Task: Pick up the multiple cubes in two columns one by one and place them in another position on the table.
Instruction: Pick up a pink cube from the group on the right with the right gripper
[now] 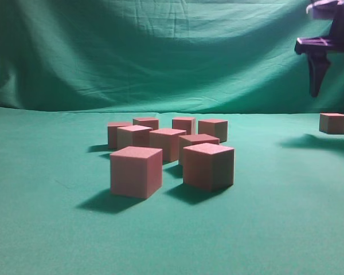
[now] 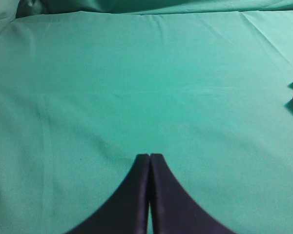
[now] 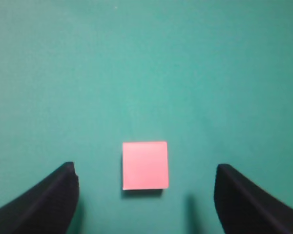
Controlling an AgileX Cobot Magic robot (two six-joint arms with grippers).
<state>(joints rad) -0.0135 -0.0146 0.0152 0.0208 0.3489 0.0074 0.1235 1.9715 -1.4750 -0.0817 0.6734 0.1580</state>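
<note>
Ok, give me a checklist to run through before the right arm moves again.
1. Right gripper open: ok.
2. Lone cube resting flat on the table, apart from the cluster: ok.
3. Right jaws touching no cube: ok.
4. Left gripper shut and empty: ok.
5. Left gripper clear of the cluster: ok.
6. Exact number of cubes left in the cluster: cannot tell, some hide others.

A draped green cloth backdrop (image 1: 160, 51) hung behind the scene, falling in broad, soft folds with darker creases toward its left side. Light came unevenly, brighter across the middle of the drape and dimmer at its upper corners.
</note>
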